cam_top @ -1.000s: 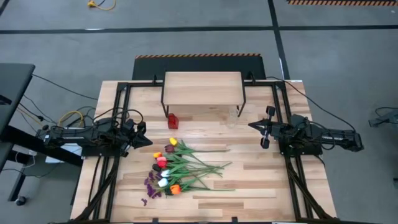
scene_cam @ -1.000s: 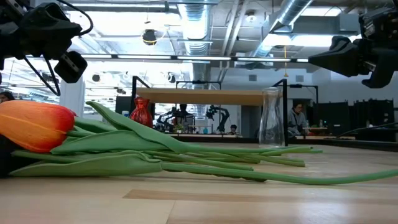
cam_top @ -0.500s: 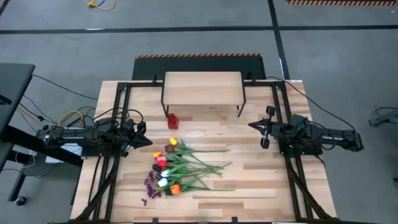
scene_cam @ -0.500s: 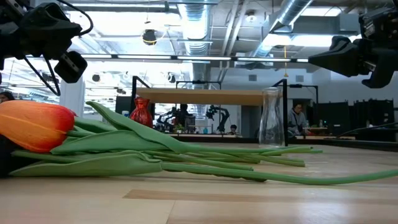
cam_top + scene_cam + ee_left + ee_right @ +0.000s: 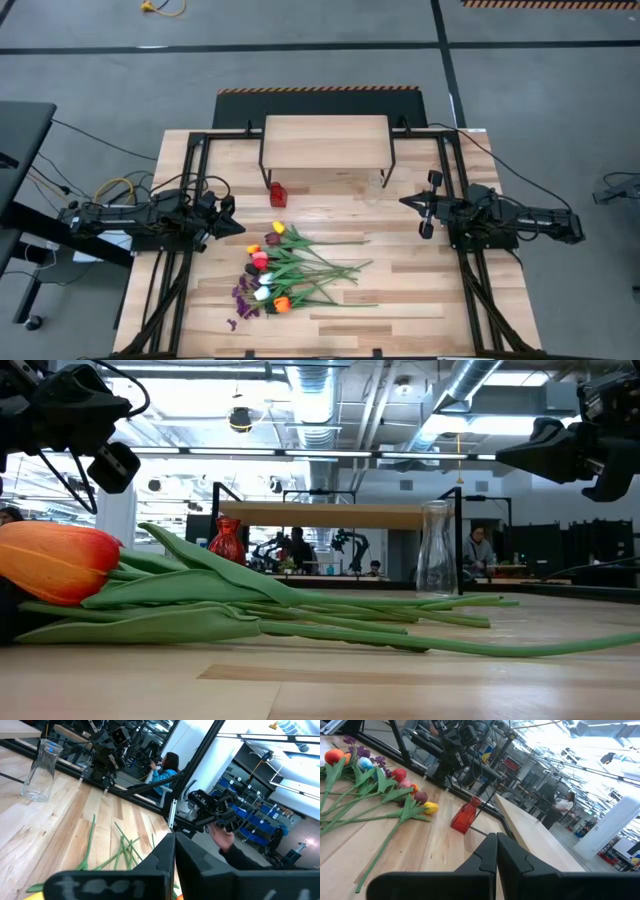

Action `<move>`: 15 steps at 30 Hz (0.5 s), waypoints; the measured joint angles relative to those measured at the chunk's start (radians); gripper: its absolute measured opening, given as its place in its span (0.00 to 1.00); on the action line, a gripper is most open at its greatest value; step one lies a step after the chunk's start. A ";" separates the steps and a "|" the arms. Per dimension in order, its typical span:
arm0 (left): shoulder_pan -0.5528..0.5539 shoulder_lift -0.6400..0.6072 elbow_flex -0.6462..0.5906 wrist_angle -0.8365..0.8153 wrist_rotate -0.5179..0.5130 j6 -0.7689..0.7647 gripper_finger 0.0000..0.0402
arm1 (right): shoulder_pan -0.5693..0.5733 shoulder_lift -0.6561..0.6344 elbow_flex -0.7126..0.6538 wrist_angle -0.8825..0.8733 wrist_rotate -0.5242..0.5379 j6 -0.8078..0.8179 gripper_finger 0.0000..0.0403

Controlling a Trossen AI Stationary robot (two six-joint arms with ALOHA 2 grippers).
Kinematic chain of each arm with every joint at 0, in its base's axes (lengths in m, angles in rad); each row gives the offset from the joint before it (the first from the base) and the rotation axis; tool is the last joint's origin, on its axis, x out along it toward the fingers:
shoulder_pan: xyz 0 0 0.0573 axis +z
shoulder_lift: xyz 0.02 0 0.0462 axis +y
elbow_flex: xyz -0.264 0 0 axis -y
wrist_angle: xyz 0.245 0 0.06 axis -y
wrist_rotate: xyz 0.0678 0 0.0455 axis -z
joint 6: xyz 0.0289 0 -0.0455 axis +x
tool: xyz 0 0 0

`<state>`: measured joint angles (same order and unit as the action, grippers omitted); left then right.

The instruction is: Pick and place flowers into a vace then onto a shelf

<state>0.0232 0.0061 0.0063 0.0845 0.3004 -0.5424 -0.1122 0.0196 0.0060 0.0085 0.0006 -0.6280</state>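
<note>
On the light wood-plank tabletop (image 5: 400,290), a loose bunch of artificial green-stemmed tulips in red, yellow, orange, pink and white, with purple sprigs (image 5: 285,272), lay flat between the two arms, blooms toward the left arm and stems fanned toward the right, apparently laid out for picking one by one. Both dark arms waited well apart from it: the left end effector (image 5: 236,226) and the right end effector (image 5: 407,202) each hung clenched and empty above the boards. A clear glass vase (image 5: 436,549) stood upright and unfilled just in front of the low plank-topped shelf on thin black legs (image 5: 326,141), and a small red faceted vase (image 5: 278,193) stood near the shelf's other front leg. Beyond the tabletop stretched a bright workshop of ducts, racks and other rigs, where a seated person (image 5: 165,767) worked.
</note>
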 joint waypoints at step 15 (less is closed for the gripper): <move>-0.012 0.000 0.000 0.002 -0.089 0.170 0.00 | 0.000 0.000 0.000 0.024 -0.003 -0.060 0.00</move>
<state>0.0114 0.0063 0.0063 0.0860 0.2116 -0.3728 -0.1118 0.0193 0.0059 0.0322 -0.0024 -0.6880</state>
